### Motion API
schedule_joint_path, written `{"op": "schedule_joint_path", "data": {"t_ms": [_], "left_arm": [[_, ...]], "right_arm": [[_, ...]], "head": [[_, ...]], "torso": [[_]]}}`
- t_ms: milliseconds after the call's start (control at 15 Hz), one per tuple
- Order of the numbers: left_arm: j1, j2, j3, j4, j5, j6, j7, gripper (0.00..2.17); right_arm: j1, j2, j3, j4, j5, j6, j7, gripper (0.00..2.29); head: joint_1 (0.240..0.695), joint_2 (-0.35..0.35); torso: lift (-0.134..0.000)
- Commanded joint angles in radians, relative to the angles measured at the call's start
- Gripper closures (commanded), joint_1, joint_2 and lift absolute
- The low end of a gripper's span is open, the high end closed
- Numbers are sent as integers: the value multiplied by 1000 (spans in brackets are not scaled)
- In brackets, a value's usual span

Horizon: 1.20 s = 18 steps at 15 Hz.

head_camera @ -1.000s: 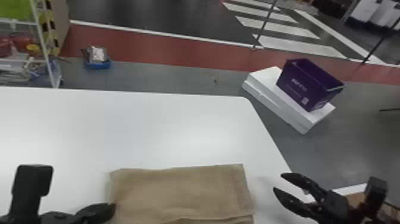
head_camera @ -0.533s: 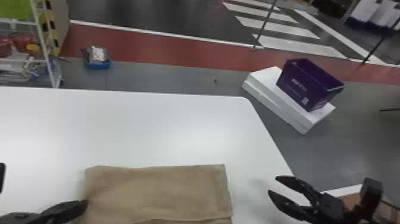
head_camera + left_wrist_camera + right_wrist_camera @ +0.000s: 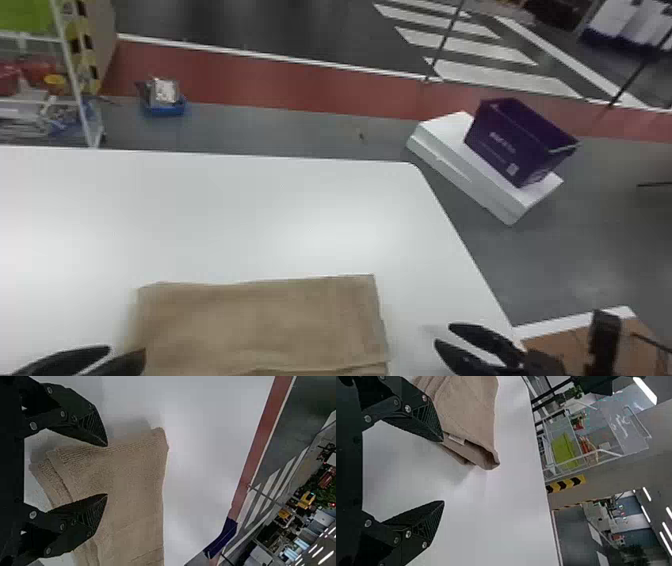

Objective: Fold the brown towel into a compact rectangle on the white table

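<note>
Two end effectors gape wide: left (image 3: 127, 349) over towel (image 3: 260, 320), right (image 3: 443, 334) near.

The brown towel (image 3: 260, 320) lies on the table (image 3: 250, 215).

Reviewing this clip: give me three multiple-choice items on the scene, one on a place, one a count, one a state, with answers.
1. Where is the purple bin?
A) on the table
B) on the white block
C) on the shelf

2. Of the left gripper and right gripper, how many are open?
A) none
B) one
C) both

3. How does the towel lie?
A) folded in layers
B) balled up
C) fully unfolded

1 B: the head view shows it there.
2 C: each wrist view shows fingertips apart.
3 A: stacked edges show in both wrist views.
</note>
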Motion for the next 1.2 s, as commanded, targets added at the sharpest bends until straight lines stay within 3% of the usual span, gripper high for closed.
{"op": "schedule_joint_path", "data": {"t_ms": [0,133,400,533,867,1133], "left_arm": [[22,0,34,-23,14,13,-18,33],[36,0,74,-23,42,10,-50,33],[59,2,122,-42,65,7,-83,33],[61,2,131,-42,71,0,-90,33],[73,0,126,-28,74,-33,-90,33],[76,0,125,-23,74,-33,-87,33]], "right_arm": [[19,62,5,-159,25,243,-33,390],[21,110,17,-295,58,421,-65,394],[27,110,110,-436,152,651,-225,394],[27,110,127,-453,161,725,-275,394],[-24,110,169,-447,164,752,-323,394],[-134,110,182,-363,181,820,-327,394]], "head": [[695,-350],[695,-350],[695,-343],[695,-320],[695,-304],[695,-277]], "torso": [[-123],[-123],[-123],[-123],[-123],[-123]]}}
